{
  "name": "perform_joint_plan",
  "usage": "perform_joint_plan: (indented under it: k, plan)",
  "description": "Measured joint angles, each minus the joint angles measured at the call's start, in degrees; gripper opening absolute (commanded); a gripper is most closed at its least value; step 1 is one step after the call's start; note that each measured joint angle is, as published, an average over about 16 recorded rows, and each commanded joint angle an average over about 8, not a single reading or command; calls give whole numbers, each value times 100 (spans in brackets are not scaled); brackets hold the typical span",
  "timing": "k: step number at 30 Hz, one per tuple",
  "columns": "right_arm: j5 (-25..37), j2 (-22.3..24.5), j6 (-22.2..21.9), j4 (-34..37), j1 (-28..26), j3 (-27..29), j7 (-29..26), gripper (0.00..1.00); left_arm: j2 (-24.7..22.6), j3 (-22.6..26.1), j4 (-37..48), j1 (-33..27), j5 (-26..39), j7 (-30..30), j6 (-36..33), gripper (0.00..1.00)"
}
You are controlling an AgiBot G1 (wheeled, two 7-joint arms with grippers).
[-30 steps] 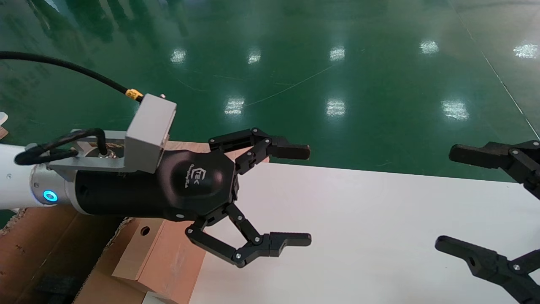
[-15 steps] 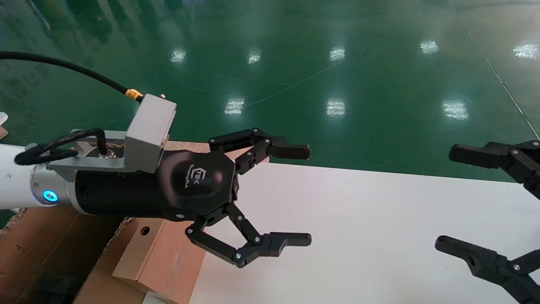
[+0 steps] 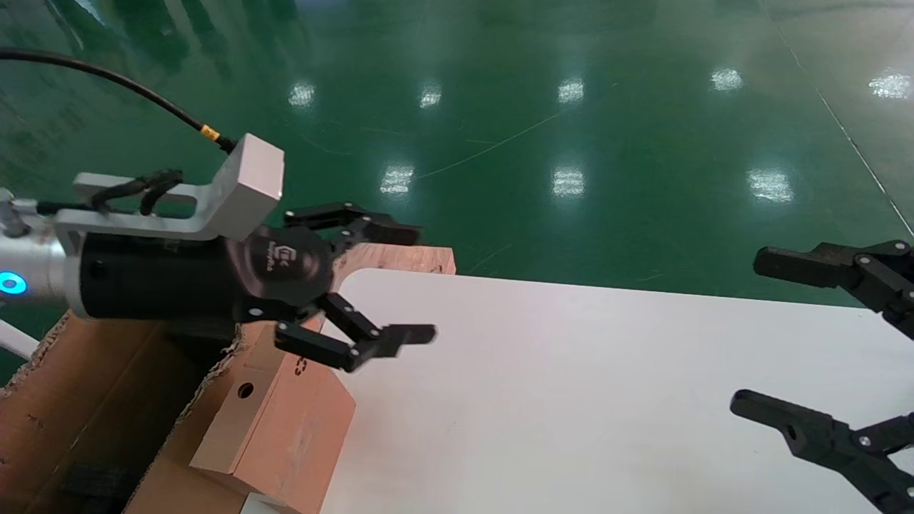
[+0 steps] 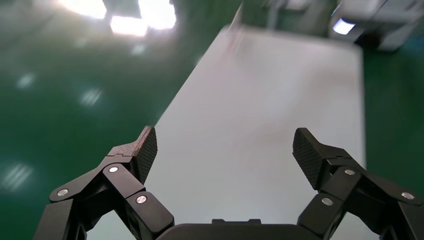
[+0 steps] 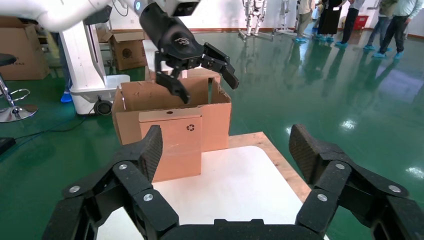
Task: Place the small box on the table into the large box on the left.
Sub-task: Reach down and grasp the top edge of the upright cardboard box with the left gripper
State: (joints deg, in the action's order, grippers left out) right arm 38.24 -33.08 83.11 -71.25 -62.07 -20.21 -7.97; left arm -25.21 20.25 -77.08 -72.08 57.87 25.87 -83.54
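Observation:
The small box [image 3: 282, 428], pinkish-tan with a round hole in its narrow top side, stands on edge at the left end of the white table [image 3: 607, 400]. It leans against the outside wall of the large box [image 3: 64, 407]. The right wrist view shows the small box [image 5: 172, 150] with its recycling symbol, in front of the brown large box [image 5: 145, 97]. My left gripper [image 3: 415, 284] hovers open and empty just above the small box; seen from its own wrist, the left gripper [image 4: 225, 147] has only the table [image 4: 260, 100] beneath it. My right gripper [image 3: 753, 332] hangs open and empty over the table's right end.
A light-brown wooden board [image 3: 407, 257] juts out under the table's far left corner. Green floor lies beyond the table. In the right wrist view, more cartons [image 5: 127, 50], a white robot base [image 5: 92, 75] and a stool [image 5: 10, 95] stand behind the large box.
My left gripper has pulled back to the left and a little down, off the table's middle, and now sits over the small box. The right gripper has barely moved.

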Motion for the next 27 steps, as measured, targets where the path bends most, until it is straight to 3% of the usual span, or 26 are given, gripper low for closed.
perform_joint_plan:
  k: [7, 14, 21, 27]
  plan:
    - [0, 0, -1, 0, 0, 0, 0, 0, 241, 322, -75, -851, 865, 766, -351, 100]
    - [-1, 1, -1, 1, 1, 0, 0, 0, 278, 529, -60, -1350, 1272, 1087, -616, 100]
    - [-2, 1, -2, 2, 2, 0, 1, 0, 131, 806, -12, -1618, 1647, 1329, -640, 100]
    - [-3, 1, -2, 2, 2, -1, 1, 0, -146, 1436, 21, -2044, 2360, 2012, -666, 100]
